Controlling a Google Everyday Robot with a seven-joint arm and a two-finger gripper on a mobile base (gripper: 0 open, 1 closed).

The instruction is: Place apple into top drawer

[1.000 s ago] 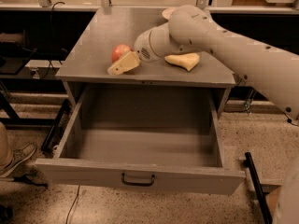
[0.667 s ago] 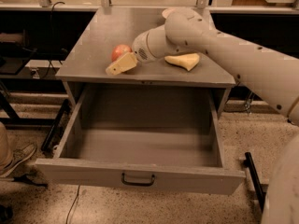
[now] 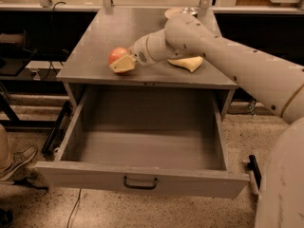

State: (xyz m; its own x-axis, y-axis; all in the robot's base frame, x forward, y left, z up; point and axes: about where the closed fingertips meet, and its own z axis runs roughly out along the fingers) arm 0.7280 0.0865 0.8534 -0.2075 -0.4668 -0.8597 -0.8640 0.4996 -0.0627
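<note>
Gripper (image 3: 124, 63) is seen low over the cabinet top (image 3: 95, 42), right at the apple (image 3: 117, 54), brought in from the right on the end of the pale arm (image 3: 228, 56). Whether it is clamped on the fruit or only set against it cannot be told: its tip is laid across the apple's near right side, and the far side is hidden.

The apple is found on the cabinet top, close to the front edge and left of centre, with its red skin shown above and to the left of the gripper. Being round, it offers no long axis to be lined up.

And now the relation that matters: the drawer (image 3: 142, 177) is pulled wide open directly below and in front of that edge, its grey floor shown and its dark handle (image 3: 140, 183) centred on the front panel. So the apple would only need to be lifted, carried forward past the lip and lowered; a firm hold is judged to be the one thing needed first.

Further right, a yellow sponge (image 3: 186, 63) is left lying under the arm, well apart from the apple.
</note>
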